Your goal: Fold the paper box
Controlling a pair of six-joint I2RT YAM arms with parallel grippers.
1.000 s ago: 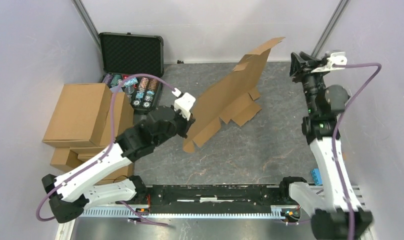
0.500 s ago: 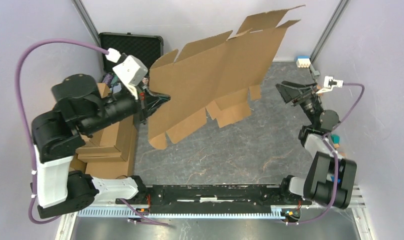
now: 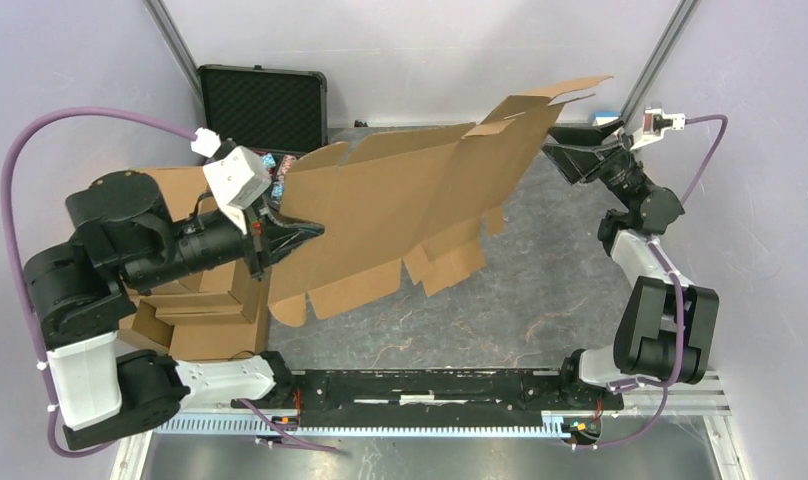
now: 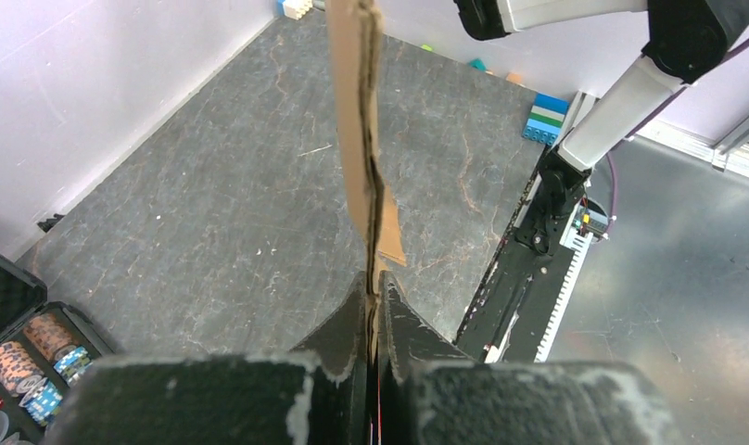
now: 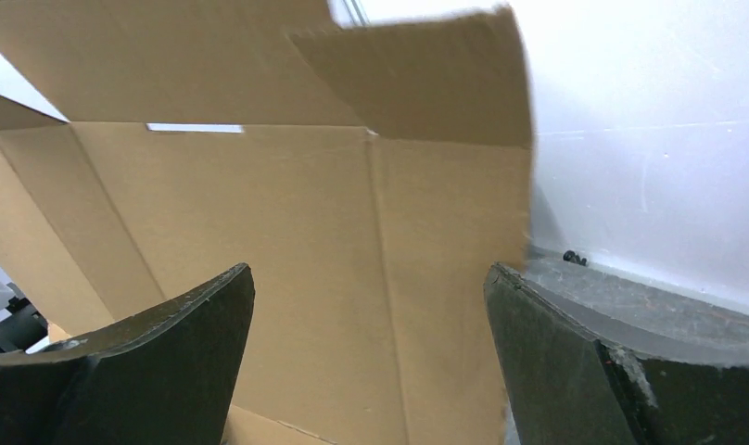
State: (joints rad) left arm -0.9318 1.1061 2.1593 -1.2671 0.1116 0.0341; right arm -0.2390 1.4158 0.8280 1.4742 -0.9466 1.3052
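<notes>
The paper box [image 3: 410, 210] is a flat brown die-cut cardboard sheet held up in the air, slanting from lower left to upper right. My left gripper [image 3: 298, 232] is shut on its left edge. In the left wrist view the sheet [image 4: 357, 139] runs edge-on away from the pinched jaws of that gripper [image 4: 375, 289]. My right gripper [image 3: 560, 152] stands wide open at the sheet's right end, facing it. In the right wrist view the creased cardboard [image 5: 352, 213] fills the space beyond the open gripper [image 5: 366, 283], with nothing between its fingers [image 5: 167, 352].
An open black foam-lined case [image 3: 263, 105] lies at the back left, with poker chips [image 4: 32, 348] in its tray. A pile of brown cartons [image 3: 205, 305] sits under my left arm. Coloured toy blocks [image 4: 545, 119] lie near the right arm's base. The black rail [image 3: 430, 385] runs along the near edge.
The left arm has lifted the sheet off the table and now holds it higher and flatter than a second ago. The right gripper has opened wide and moved to the sheet's right end.
</notes>
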